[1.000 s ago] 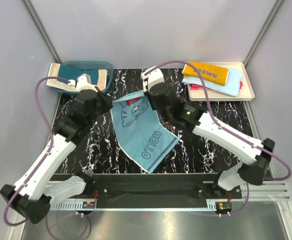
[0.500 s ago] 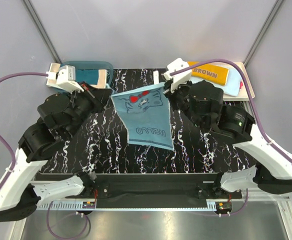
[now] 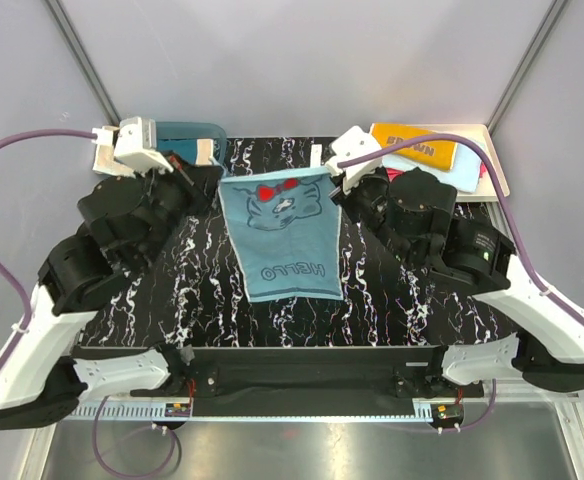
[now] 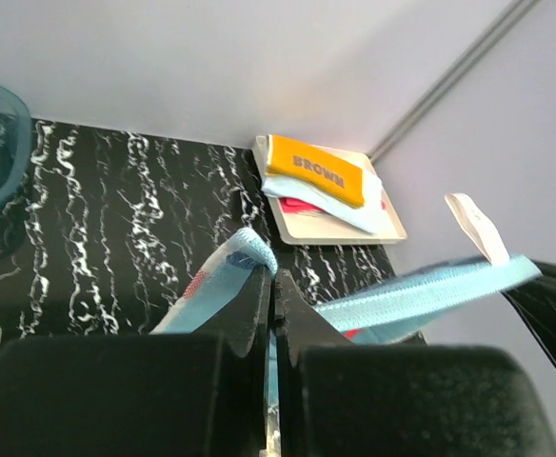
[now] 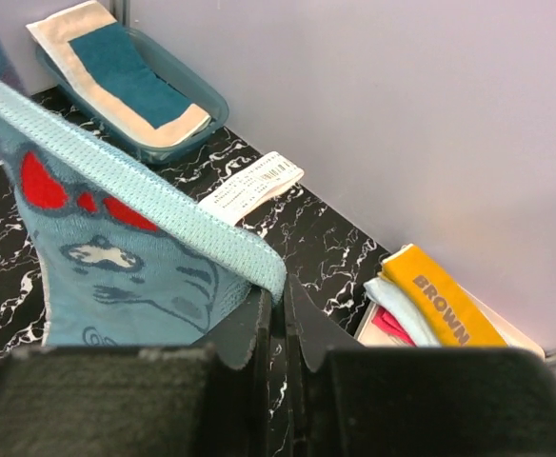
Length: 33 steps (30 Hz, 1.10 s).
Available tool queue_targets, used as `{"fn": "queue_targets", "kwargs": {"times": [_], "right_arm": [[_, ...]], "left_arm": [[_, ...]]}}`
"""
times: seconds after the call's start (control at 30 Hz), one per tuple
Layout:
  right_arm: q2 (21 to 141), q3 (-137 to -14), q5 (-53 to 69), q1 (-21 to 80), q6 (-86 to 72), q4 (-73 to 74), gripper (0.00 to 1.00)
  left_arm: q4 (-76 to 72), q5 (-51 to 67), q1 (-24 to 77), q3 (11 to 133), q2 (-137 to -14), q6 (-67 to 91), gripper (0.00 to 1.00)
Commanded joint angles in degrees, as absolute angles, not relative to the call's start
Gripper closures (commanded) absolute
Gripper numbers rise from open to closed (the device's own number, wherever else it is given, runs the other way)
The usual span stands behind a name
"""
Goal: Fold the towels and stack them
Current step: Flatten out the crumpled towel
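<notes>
The dusty blue towel [image 3: 284,235] with a cartoon outline and "HELLO" lettering hangs stretched between my two grippers above the marbled table. My left gripper [image 3: 218,180] is shut on its left top corner [image 4: 249,249]. My right gripper [image 3: 334,177] is shut on its right top corner [image 5: 264,269]. The towel's lower edge hangs just above the table. The orange-yellow "BROWN" towel [image 3: 414,146] lies folded on top of a light blue towel [image 3: 452,172] and a red towel [image 5: 388,325] in the cream tray [image 3: 494,170]. The dark teal towel with cream border [image 5: 130,71] lies in the teal basin [image 3: 188,131].
The black marbled table [image 3: 392,300] runs under the towel. The basin stands at the back left, the tray at the back right. A white label strip [image 5: 251,181] sticks out from the blue towel's top edge. Grey walls close in the sides and back.
Both grippers have pulled the blue towel square and taut, so it now hangs straight with its top edge level. The left arm moved up and back; the right arm moved up and slightly right.
</notes>
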<state>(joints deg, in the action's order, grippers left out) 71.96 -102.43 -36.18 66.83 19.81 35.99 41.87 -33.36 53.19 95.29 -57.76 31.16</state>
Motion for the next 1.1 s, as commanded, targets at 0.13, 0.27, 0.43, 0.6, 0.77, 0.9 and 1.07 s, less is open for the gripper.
{"fn": "queue_targets", "kwargs": {"times": [0.13,0.27,0.43,0.6,0.77,0.9,1.07], "right_arm": [[74.17,-102.39,-21.82,48.89,19.43,31.2,1.0],[81.27,-102.74,-8.3,37.81,16.88,29.54,1.0],[90.51,-104.23,6.3,24.98,13.54,24.18,1.0],[104.65,-109.94,15.82,17.41,9.23,20.48,1.0],[119.14,-122.15,17.31,14.33,5.99,22.59,1.0],[126.64,-128.05,18.11,13.1,3.87,23.38,1.0],[129.73,-127.1,19.25,12.13,0.88,22.85,1.0]], "left_arm": [[35.43,-20.31,35.08,97.82,-66.61,29.97,1.0],[31.56,-10.91,24.46,97.56,-73.2,32.52,1.0],[24.01,-2.47,16.18,96.77,-83.74,35.67,1.0],[17.67,4.3,10.29,101.24,-95.78,37.35,1.0],[13.54,7.38,7.48,105.81,-108.08,39.64,1.0],[12.39,8.17,6.51,108.45,-114.42,40.25,1.0],[10.81,9.05,6.33,107.23,-117.68,41.13,1.0]]}}
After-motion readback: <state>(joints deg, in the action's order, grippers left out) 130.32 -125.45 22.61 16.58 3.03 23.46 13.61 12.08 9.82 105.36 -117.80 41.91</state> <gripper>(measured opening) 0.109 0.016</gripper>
